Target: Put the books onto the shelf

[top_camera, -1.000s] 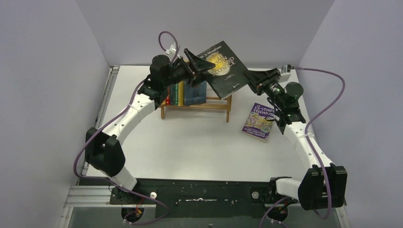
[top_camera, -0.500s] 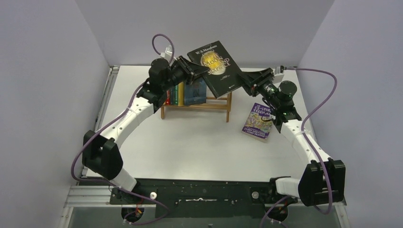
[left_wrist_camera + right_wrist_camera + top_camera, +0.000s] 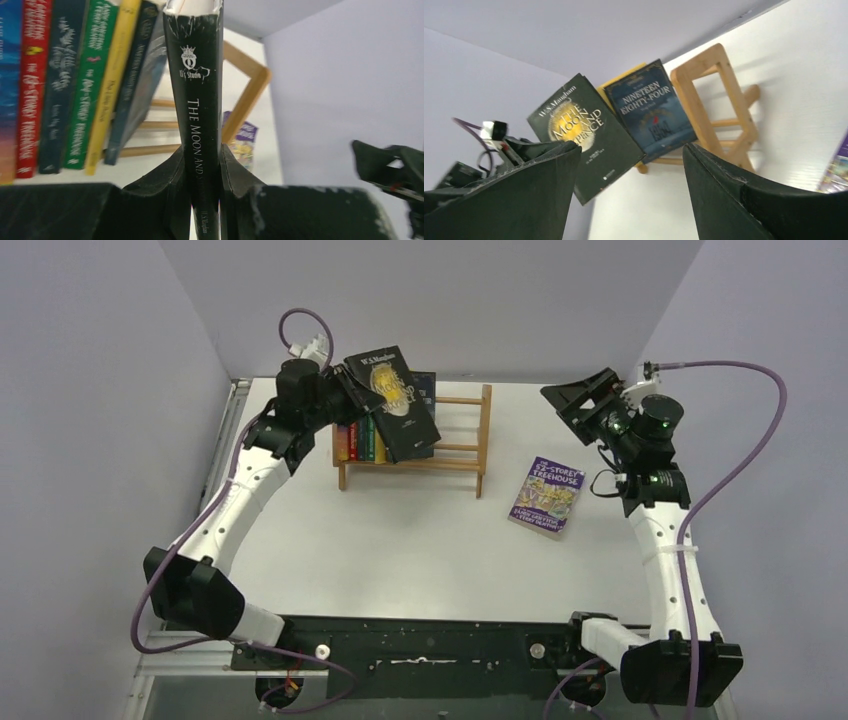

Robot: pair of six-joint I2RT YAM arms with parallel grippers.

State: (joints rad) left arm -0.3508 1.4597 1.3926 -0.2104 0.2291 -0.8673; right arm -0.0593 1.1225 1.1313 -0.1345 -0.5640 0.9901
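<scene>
From above, you see the black book [image 3: 393,405] covering several shelved books [image 3: 358,438]. Left wrist: its lower spine title is lost between the left jaws. Right wrist: the frame edge crops the purple book [image 3: 838,172].

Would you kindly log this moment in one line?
left gripper: shut on black book | right gripper: open | purple book: on table

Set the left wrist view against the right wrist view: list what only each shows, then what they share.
Only the left wrist view: the black book spine-on, pinched between the left fingers, and the shelved books as a row of spines. Only the right wrist view: the black book's front cover, the dark blue book cover-on, and the right fingers spread with nothing between them. Both: the black book, the wooden shelf, the purple book on the table.
</scene>
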